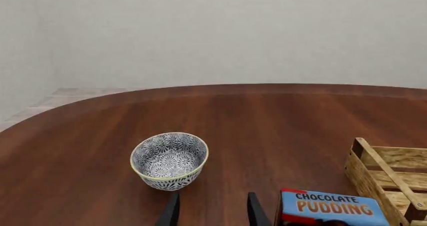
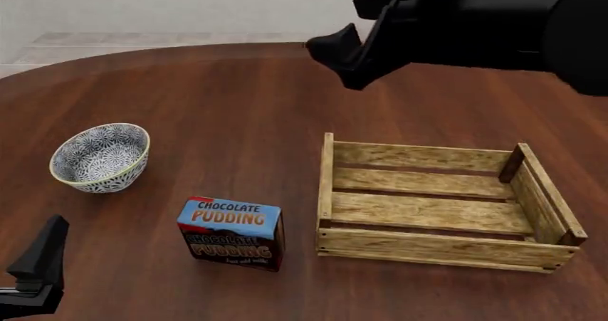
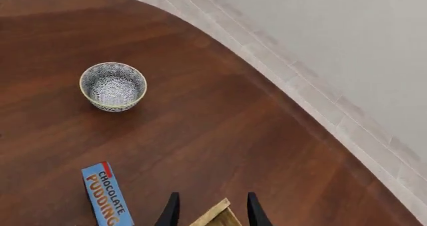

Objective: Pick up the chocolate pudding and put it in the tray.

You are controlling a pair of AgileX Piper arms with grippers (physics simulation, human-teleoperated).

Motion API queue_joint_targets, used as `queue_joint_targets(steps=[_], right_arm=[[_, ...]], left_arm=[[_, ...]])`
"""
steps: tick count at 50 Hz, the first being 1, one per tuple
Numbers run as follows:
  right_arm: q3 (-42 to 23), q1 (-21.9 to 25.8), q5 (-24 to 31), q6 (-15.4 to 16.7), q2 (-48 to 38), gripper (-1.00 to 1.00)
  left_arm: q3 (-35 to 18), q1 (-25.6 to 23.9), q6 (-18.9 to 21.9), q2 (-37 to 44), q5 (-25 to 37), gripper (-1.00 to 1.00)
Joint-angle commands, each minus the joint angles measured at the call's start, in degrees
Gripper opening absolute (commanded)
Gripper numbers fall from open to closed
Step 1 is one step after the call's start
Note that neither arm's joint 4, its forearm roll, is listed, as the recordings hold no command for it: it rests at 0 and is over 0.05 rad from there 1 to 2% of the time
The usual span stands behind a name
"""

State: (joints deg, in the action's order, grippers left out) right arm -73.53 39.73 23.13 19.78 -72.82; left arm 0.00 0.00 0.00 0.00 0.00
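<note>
One bowl (image 2: 100, 157) beside chocolate pudding (image 2: 232, 233).

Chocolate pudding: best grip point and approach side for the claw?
Judging from the front view, come from above and close across the two broad faces of the chocolate pudding. It stands upright on the table with flat parallel sides; bowl and tray stand clear of both sides.
</note>
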Motion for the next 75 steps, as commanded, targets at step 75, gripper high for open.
queue_joint_targets(steps=[75], right_arm=[[-8.2,18.4,9.1,2.0,-21.6,1.0]], left_arm=[[0.0,0.0,0.0,0.0,0.0,1.0]])
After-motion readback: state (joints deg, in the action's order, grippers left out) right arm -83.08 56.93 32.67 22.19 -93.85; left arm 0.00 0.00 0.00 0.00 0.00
